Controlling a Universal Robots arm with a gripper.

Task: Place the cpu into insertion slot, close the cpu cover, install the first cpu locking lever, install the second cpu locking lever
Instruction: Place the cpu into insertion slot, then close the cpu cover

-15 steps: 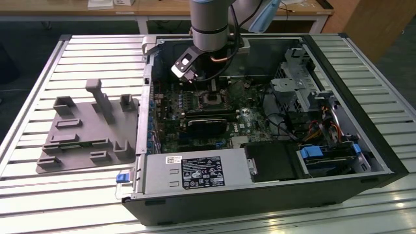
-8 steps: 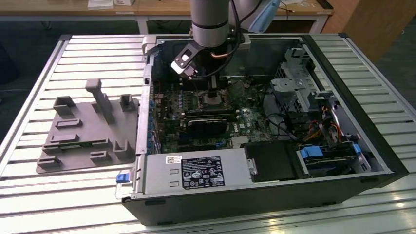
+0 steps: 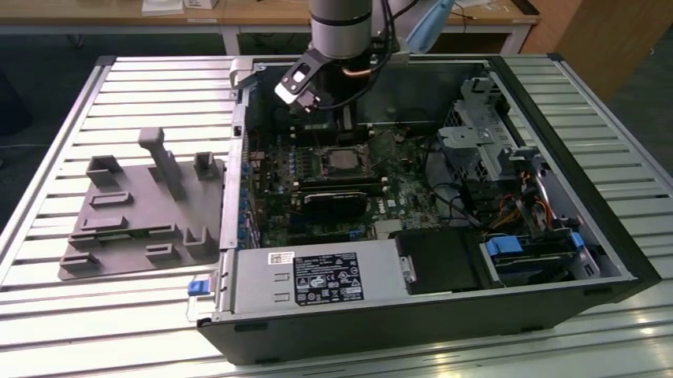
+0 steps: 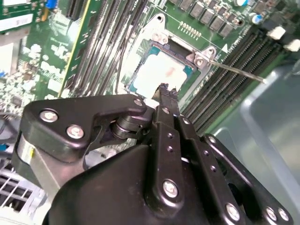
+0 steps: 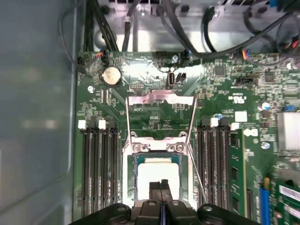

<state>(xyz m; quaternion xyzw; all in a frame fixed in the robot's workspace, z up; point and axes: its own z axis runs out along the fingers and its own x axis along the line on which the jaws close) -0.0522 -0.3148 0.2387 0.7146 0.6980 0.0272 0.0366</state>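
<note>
The cpu (image 5: 157,174), a silver-grey square chip, lies in the insertion slot (image 5: 136,161) on the green motherboard; the second wrist view shows the cpu (image 4: 157,72) too. The cpu cover (image 5: 159,99), a thin silver frame, stands swung up and open beyond the slot. A thin metal locking lever (image 4: 234,70) sticks out free beside the socket, and the same lever (image 5: 199,180) shows in the first wrist view. My gripper (image 5: 161,185) hangs just over the chip's near edge, fingers shut together with nothing between them. In the exterior view the gripper (image 3: 315,118) is just behind the slot (image 3: 342,160).
The open computer case (image 3: 589,236) lies on a slatted table. Memory slots (image 5: 98,164) flank the socket on both sides. A black block (image 3: 336,203) sits in front of the socket, with a power supply (image 3: 305,279) nearer still. A grey fixture tray (image 3: 137,213) lies at the exterior view's left.
</note>
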